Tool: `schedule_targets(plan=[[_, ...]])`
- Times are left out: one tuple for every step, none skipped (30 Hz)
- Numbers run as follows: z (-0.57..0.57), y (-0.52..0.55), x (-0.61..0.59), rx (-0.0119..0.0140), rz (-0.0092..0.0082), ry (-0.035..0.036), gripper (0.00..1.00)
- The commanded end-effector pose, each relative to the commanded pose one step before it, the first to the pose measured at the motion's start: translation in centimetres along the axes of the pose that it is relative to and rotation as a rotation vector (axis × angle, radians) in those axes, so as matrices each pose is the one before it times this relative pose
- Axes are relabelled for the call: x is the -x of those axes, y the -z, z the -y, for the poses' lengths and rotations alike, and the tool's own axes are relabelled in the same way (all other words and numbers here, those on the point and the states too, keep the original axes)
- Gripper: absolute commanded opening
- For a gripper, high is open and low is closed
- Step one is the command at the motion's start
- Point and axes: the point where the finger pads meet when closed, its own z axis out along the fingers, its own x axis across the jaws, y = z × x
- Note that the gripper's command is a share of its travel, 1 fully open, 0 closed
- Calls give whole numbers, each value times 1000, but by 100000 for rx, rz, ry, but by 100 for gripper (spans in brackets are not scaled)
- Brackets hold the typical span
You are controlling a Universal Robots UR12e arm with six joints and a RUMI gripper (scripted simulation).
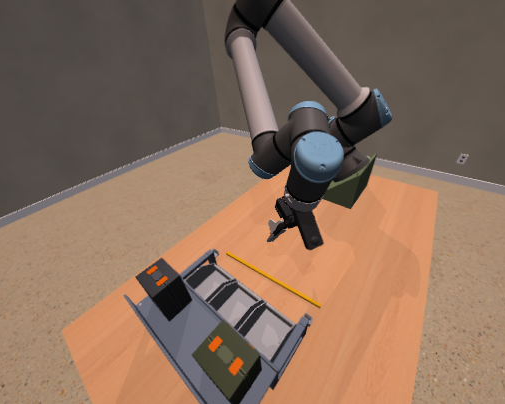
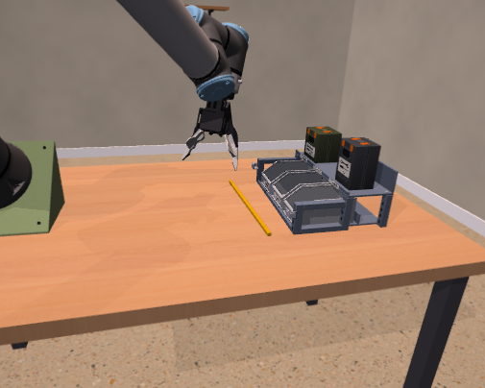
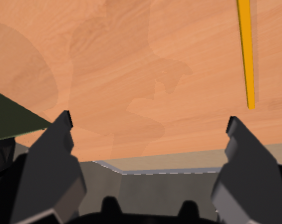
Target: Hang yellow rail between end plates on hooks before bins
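The yellow rail (image 1: pixel 273 279) (image 2: pixel 250 207) (image 3: pixel 246 55) lies flat on the table, in front of the bins and roughly along their front. One end of it shows in the wrist view, beyond the right finger. My gripper (image 1: pixel 290 240) (image 2: pixel 209 164) (image 3: pixel 148 114) is open and empty, above the table and clear of the rail. One hook (image 1: pixel 215 254) stands at the far front corner of the bin rack, the other hook (image 1: pixel 308 318) at the opposite front corner. In the exterior view one hook (image 2: pixel 255 165) shows at the far corner; the near one is not clear there.
Three grey bins (image 1: pixel 237 305) (image 2: pixel 301 180) sit in the blue-grey rack (image 1: pixel 175 345) (image 2: pixel 388 180). A black box (image 1: pixel 164 290) (image 2: pixel 358 163) and a dark green box (image 1: pixel 228 357) (image 2: pixel 323 144) stand on the rack's shelf behind them. The arm's green base (image 1: pixel 350 192) (image 2: pixel 46 192) stands at the other end.
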Motion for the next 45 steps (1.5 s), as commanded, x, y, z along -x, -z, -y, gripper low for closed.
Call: schedule_targets(plan=[[559, 39, -1097, -5066, -2109, 6044, 100], [109, 3, -383, -1117, -734, 1916, 100], [165, -24, -354, -1232, -461, 1877, 100], [0, 0, 0, 0, 0, 0, 100], [152, -26, -355, -1211, -479, 1851, 100], [131, -25, -357, -1169, -527, 1824, 100], [110, -24, -358, -1125, -572, 1796, 100], [0, 0, 0, 0, 0, 0, 100], [90, -23, -358, -1079, -612, 1766, 100], [71, -21, -356, -1031, -648, 1734, 100], [70, -28, -348, -1033, -597, 1714, 100], [0, 0, 0, 0, 0, 0, 100], [0, 0, 0, 0, 0, 0, 100], [0, 0, 0, 0, 0, 0, 100], [104, -48, -335, -1142, -396, 1717, 100], [88, -46, -334, -1099, -438, 1681, 100], [72, -44, -332, -1054, -476, 1643, 100], [57, -42, -329, -1007, -509, 1604, 100], [43, -40, -324, -959, -538, 1563, 100], [30, -38, -318, -911, -562, 1521, 100], [17, -37, -311, -862, -581, 1477, 100], [44, -55, -300, -982, -381, 1504, 100], [41, -57, -293, -976, -356, 1473, 100], [31, -54, -287, -927, -380, 1422, 100], [21, -51, -280, -878, -399, 1371, 100], [12, -48, -271, -829, -414, 1318, 100], [4, -46, -262, -780, -424, 1264, 100], [-4, -43, -253, -732, -430, 1210, 100], [-10, -41, -243, -684, -431, 1154, 100], [0, 0, 0, 0, 0, 0, 100], [0, 0, 0, 0, 0, 0, 100], [-16, -38, -232, -638, -429, 1098, 100], [-6, -32, -224, -654, -371, 1081, 100], [-3, -28, -216, -644, -336, 1045, 100], [-7, -26, -204, -598, -331, 983, 100], [-11, -24, -192, -552, -324, 922, 100], [-13, -22, -180, -508, -313, 861, 100], [-15, -20, -168, -466, -301, 801, 100], [-17, -18, -156, -425, -286, 740, 100], [-18, -17, -144, -386, -270, 681, 100], [-18, -15, -132, -348, -252, 622, 100], [-18, -14, -120, -313, -234, 565, 100], [-17, -12, -108, -279, -214, 509, 100], [-16, -11, -96, -247, -194, 455, 100], [-15, -9, -85, -216, -174, 402, 100]])
